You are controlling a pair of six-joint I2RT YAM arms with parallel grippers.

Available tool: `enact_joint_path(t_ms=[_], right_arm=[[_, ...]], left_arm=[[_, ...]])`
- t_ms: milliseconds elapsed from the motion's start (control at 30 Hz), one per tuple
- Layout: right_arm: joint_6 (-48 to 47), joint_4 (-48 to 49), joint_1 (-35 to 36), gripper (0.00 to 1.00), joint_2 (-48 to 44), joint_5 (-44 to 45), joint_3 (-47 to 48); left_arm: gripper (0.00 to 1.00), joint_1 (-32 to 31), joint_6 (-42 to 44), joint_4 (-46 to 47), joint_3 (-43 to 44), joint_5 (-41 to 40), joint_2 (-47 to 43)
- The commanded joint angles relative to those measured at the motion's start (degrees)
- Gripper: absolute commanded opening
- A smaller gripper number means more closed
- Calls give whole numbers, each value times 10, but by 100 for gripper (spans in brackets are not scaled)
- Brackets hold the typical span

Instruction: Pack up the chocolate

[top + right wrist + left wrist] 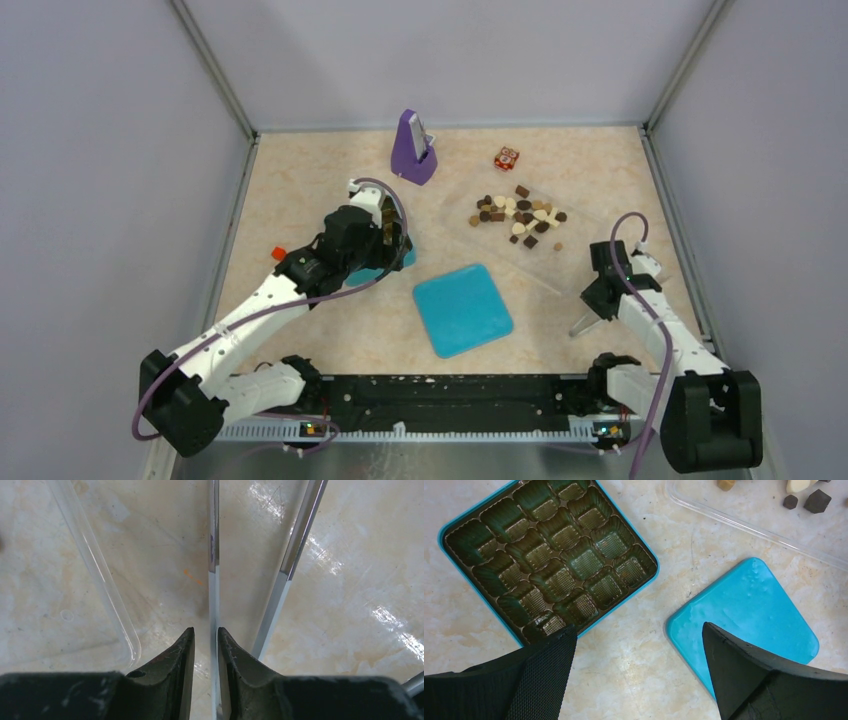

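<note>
Chocolate [515, 215] lies in a loose cluster right of centre, toward the far side of the beige, marble-veined bench [300, 190], which plain grey walls [100, 150] close in. The pieces are small, dark brown, tan and cream, some round and some blocky. A red-and-white cube [506, 157] sits just beyond them, and a purple wedge [413, 150] stands further left.

From the left wrist, the left hand [638, 627] hangs wide above a blue box [551, 555] of ribbed brown cups and a smooth blue lid [744, 610]. A few pieces show on a clear tray [744, 527] at the top.

From the right wrist, the right hand [205, 630] is narrow, with one shiny arm of metal tongs [214, 555] between its fingers. Whether they pinch it is unclear.
</note>
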Motion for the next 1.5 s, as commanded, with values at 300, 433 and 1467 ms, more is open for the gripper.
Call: enact_joint_path(t_ms=[300,433,1467], right_arm=[[-68,82,-7,0,40,17,-7],[-113,108,-7,0,53,-18,3],[-7,-44,-8,75,-28,10,38]], left_arm=[[99,1,13,6,8,-27,-11],[99,1,14,6,8,-27,-10],[99,1,12,19,7,-11,7]])
